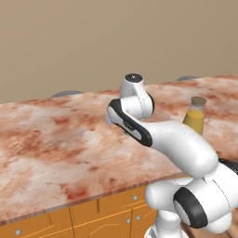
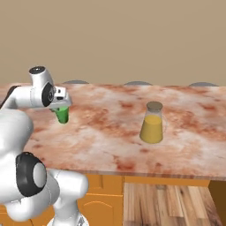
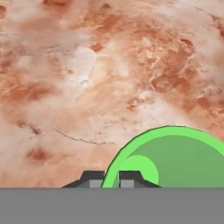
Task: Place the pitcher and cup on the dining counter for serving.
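Two things matter here: the small green cup [image 2: 63, 114] and the pitcher [image 2: 152, 123], and both are over the dining counter [image 2: 106, 132] with its reddish-brown marbled top.

Gripper [image 3: 111, 179] is clamped on the rim of the cup. In the hand view one dark fingertip [image 3: 92, 178] sits outside the bright green wall and the other just inside it, so the rim is pinched between them. From there the cup's open mouth spreads out to the right of the fingers, and all the marbled stone lies beyond the tips, past the cup.

In the right base view the cup hangs under the white hand [image 2: 59, 98], tilted a bit, right down at the counter surface. Can't tell whether its bottom is actually touching the stone or just above it.

Pitcher is standing upright on the counter, well apart from the fingers, off to the cup's right in the right base view. It's got yellow-orange liquid and the brown cork lid [image 1: 198, 100] on top. In the left base view it's peeking out behind the arm's [image 1: 176, 139] white link.

Orange cabinets [image 1: 93, 216] run under the stone top.
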